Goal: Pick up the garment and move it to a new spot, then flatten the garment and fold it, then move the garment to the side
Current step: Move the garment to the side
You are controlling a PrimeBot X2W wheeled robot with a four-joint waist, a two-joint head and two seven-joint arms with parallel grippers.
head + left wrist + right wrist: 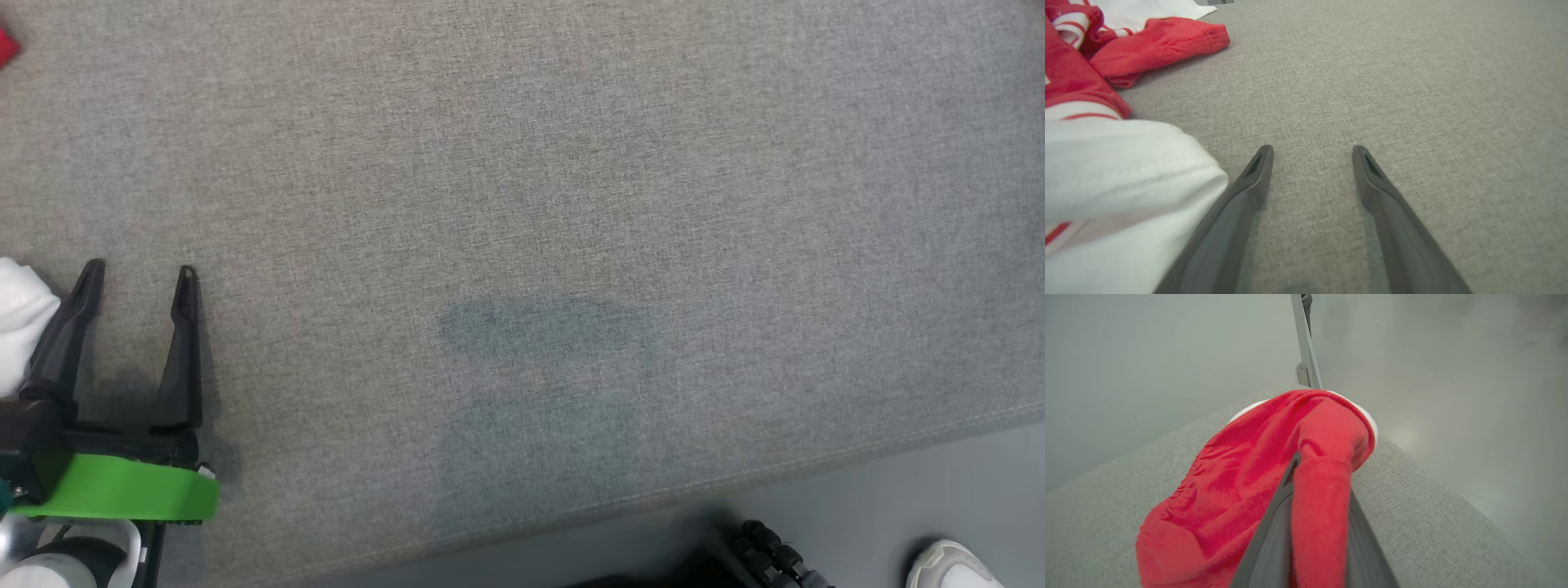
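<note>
Fabric of the bright red, soft plush sports garment point(1220, 498) lies heaped at a corner of the pale grey woven upholstered surface point(1433, 522), with a white panel edge peeking out along its far side. A rolled ridge of the red cloth runs up between the two long dark fingers of the right gripper point(1323, 465), which are clenched on it; one fingertip point(1295, 459) shows against the fold, while the other is covered by cloth.

In the left wrist view the garment point(1159, 45) lies bunched at the upper left. There its red folds carry thin red-and-white stripe trim, and a broad white panel lies against the outer side of one finger of the left gripper point(1312, 149). That gripper's fingers stand spread wide with nothing between them, low over the bare grey weave.

From the head view, the left gripper point(140, 269) sits at the lower left with a bright green band point(122, 490) behind its fingers. Beyond the cushion's stitched edge lie smooth grey floor point(898, 490) and the toe of a white shoe point(951, 567).
</note>
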